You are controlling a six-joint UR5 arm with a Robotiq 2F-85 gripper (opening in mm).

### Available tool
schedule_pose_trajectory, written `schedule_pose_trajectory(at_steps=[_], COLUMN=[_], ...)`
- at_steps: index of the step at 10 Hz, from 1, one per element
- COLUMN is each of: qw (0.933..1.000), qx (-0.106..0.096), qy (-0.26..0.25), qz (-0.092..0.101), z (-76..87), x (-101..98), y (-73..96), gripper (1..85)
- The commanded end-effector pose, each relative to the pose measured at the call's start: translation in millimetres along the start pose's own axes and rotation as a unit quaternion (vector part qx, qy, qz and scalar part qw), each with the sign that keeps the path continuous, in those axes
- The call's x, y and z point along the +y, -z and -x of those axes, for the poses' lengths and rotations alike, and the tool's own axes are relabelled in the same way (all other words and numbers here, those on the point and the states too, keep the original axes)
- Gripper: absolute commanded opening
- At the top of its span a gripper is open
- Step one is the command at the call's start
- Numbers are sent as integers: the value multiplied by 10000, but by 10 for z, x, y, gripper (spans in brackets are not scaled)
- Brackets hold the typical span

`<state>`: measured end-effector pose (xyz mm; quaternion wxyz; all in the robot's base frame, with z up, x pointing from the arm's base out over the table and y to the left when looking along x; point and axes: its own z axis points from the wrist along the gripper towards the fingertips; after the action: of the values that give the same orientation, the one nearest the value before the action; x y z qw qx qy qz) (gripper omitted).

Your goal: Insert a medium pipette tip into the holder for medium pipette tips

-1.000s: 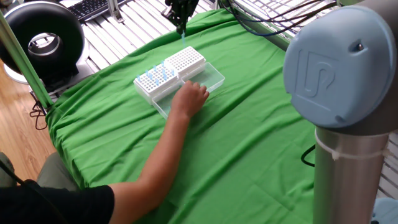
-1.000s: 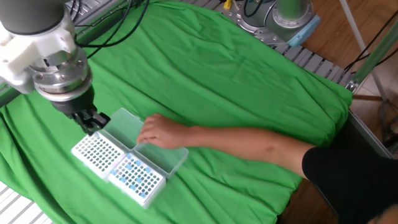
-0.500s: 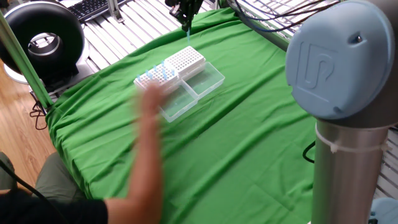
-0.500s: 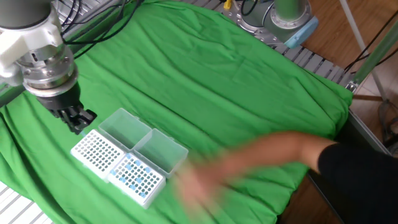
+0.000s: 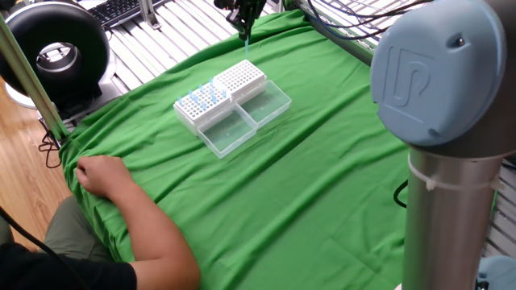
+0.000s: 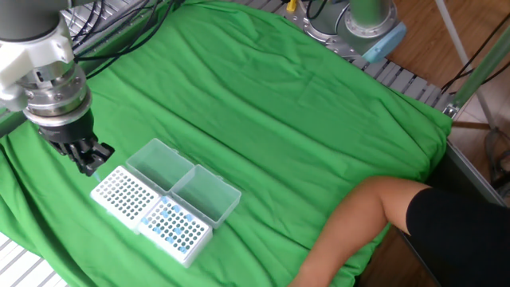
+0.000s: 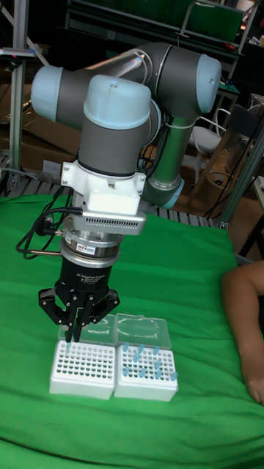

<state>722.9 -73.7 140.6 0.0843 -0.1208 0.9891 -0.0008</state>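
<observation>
White holder (image 7: 82, 364) sits under the hand (image 7: 72, 335) gripping a tip.

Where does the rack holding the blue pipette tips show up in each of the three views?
One fixed view: rack with blue tips sits left of centre, at the left of the pair.
The other fixed view: it lies at lower left, nearer the bottom edge.
Tall fixed view: it is low and central.
Shared landmark: the empty white rack touching its side.

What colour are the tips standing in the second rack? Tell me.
Light blue tips, clearest in the tall fixed view.
</observation>
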Motion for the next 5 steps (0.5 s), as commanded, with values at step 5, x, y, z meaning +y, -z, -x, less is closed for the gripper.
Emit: schedule_pose_trajectory(at_steps=[5], qw=[9999], qx=[-26], qy=[-85], qz=[134], z=[-270], x=[11], y=[-96], gripper=[10])
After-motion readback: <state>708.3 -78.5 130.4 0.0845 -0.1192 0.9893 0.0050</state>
